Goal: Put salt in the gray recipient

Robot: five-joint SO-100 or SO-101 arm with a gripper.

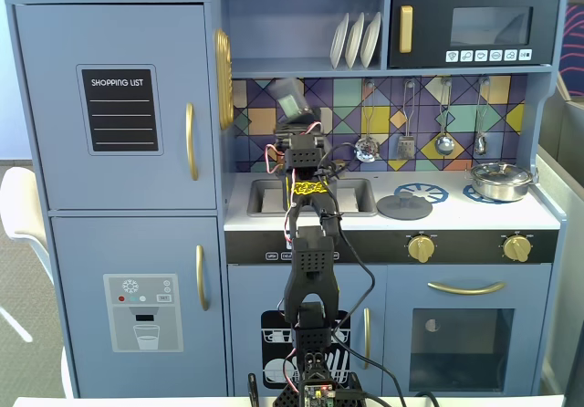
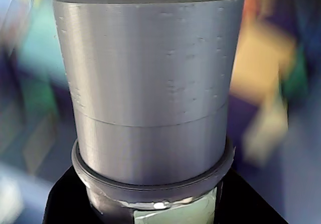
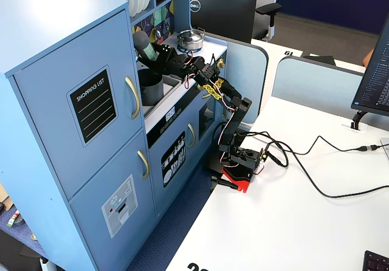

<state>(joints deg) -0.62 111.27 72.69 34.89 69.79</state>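
In the wrist view the salt (image 2: 150,83) fills the frame: a lighter gray cap above a strip of pale green label. Black jaws press its body from both sides at the bottom, so my gripper (image 2: 160,206) is shut on it. In a fixed view the salt (image 3: 143,44) is tilted in my gripper (image 3: 157,52), just above the gray recipient (image 3: 151,87), a matte gray pot standing at the sink. In the front fixed view the salt (image 1: 290,98) is blurred, held up before the tiled wall by my gripper (image 1: 297,126). The arm hides the recipient there.
A flat round gray lid (image 1: 404,207) lies on the left burner and a shiny steel pan (image 1: 500,181) on the right one. Utensils (image 1: 407,140) hang on the back wall. Plates (image 1: 356,39) stand on the shelf above. The fridge cabinet wall (image 3: 79,95) borders the sink.
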